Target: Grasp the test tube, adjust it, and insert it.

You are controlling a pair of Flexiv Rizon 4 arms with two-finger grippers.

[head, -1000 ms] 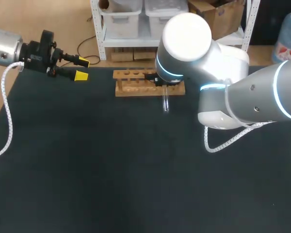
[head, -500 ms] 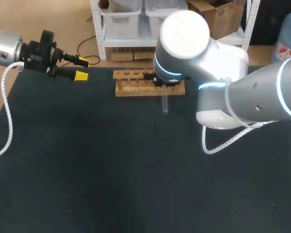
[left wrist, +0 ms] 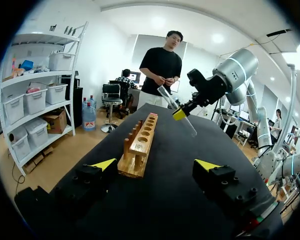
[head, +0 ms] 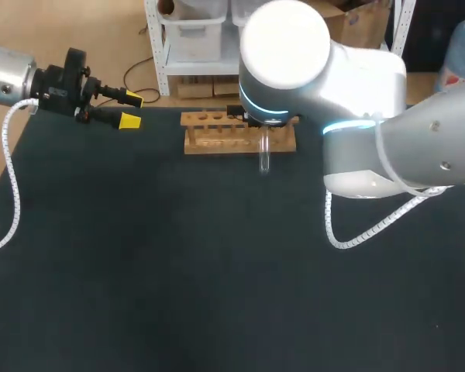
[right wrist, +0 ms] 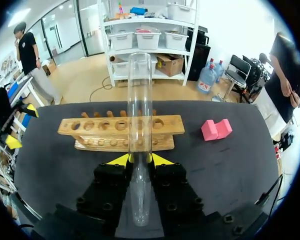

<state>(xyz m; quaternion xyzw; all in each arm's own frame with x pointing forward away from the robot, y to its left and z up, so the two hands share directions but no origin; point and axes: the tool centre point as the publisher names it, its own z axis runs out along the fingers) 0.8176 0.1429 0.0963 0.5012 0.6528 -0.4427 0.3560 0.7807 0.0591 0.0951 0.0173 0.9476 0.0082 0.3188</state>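
1. Shows the right end effector drawn narrow and holding the test tube, with one yellow tip pressed to each side of the clear glass.
2. Grips the test tube partway along its length. In the right wrist view, one end reaches out ahead of the fingers and crosses in front of the middle holes of the rack.
3. In the head view, hides those fingers beneath the large wrist joint of the right arm, which enters from the right. Leaves only one end of the test tube in sight, over the worktop just in front of the rack's right half.
4. In the left wrist view, presents the test tube tilted in the air, raised off the worktop beside the far part of the rack. Cannot tell whether glass and wood touch.
5. Sets the rack, a long wooden bar with a row of round holes along its top, near the far edge of the dark worktop.
6. Keeps the left end effector spread wide and holding nothing, above the far left corner of the worktop. Points its fingers toward the rack, well apart from it.
7. Includes a pink block lying on the worktop near one end of the rack, not touching it.
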